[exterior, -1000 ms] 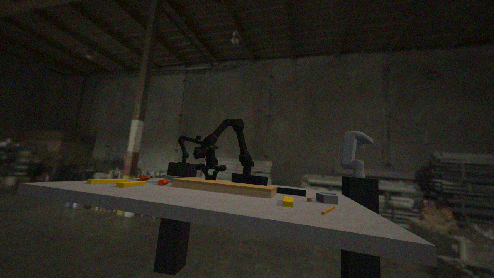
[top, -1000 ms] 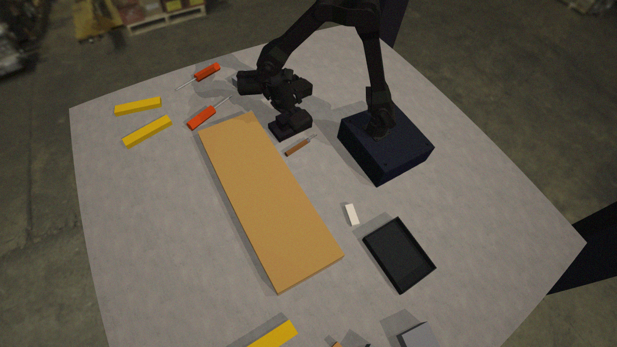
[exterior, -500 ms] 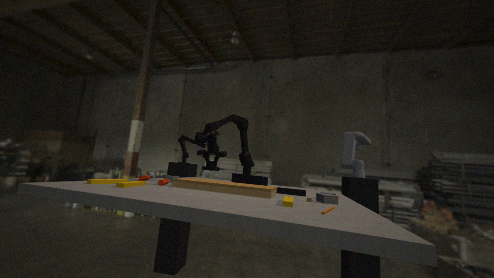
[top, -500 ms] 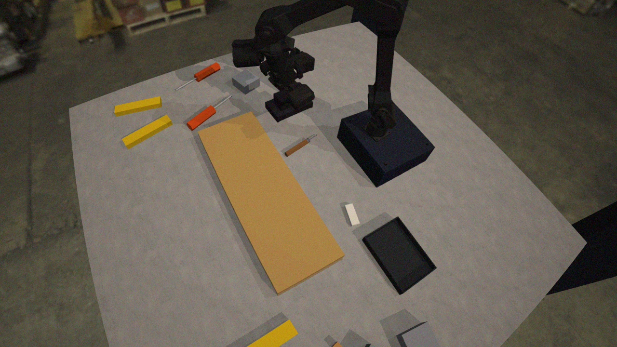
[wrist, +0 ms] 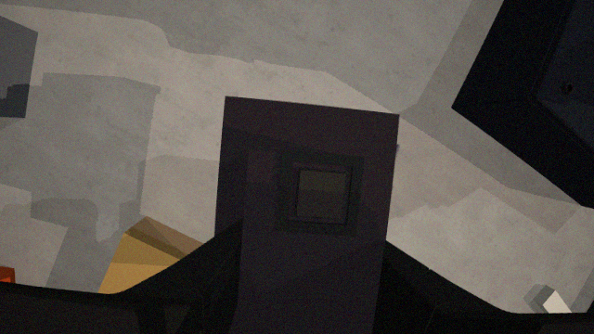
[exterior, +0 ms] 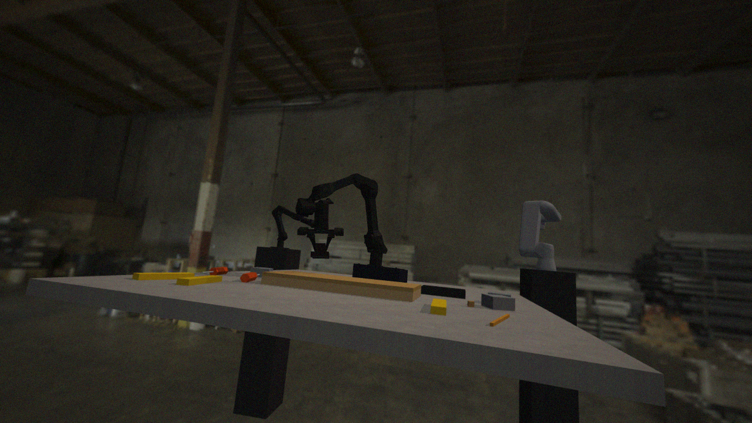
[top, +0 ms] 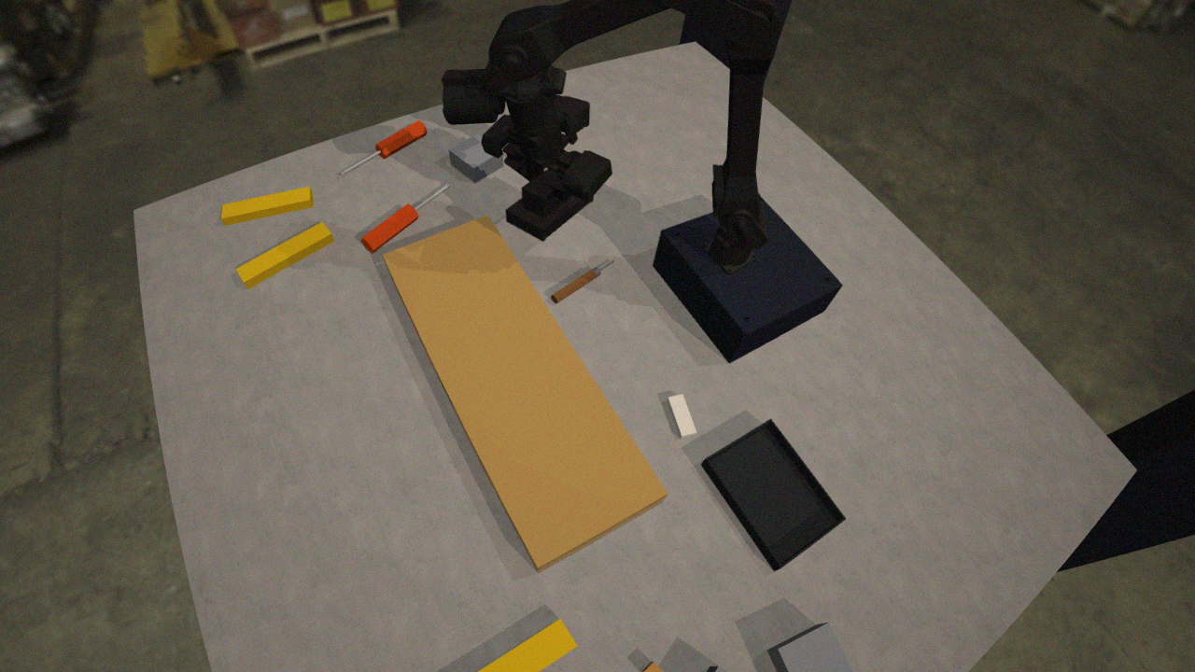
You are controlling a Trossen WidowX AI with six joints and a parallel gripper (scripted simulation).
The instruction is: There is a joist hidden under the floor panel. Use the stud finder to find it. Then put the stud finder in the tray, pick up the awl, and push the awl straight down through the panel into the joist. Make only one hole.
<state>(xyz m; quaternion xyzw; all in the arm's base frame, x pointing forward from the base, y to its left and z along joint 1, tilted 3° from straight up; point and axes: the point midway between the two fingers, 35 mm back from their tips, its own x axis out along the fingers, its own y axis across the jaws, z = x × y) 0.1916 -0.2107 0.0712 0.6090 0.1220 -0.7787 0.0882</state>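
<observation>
My gripper (top: 553, 199) (exterior: 320, 245) (wrist: 303, 234) is shut on the stud finder and holds it above the table, beyond the panel's far end. The stud finder (top: 534, 220) (exterior: 319, 254) (wrist: 308, 134) is a dark block with a small square window, level between the fingers. The awl (top: 574, 287), with a brown handle and thin metal tip, lies between the panel and the robot base; I cannot make it out in the wrist view. The tan floor panel (top: 517, 375) (exterior: 341, 284) (wrist: 136, 252) lies flat. The black tray (top: 772, 493) (exterior: 443, 291) is empty.
Two red screwdrivers (top: 390, 228) (top: 403, 138), yellow bars (top: 267, 205) (top: 286, 255) and a grey block (top: 474, 159) (wrist: 14, 56) lie around the panel's far end. A white block (top: 681, 415) (wrist: 556, 301) lies between panel and tray. The robot base (top: 748, 275) stands right of the awl.
</observation>
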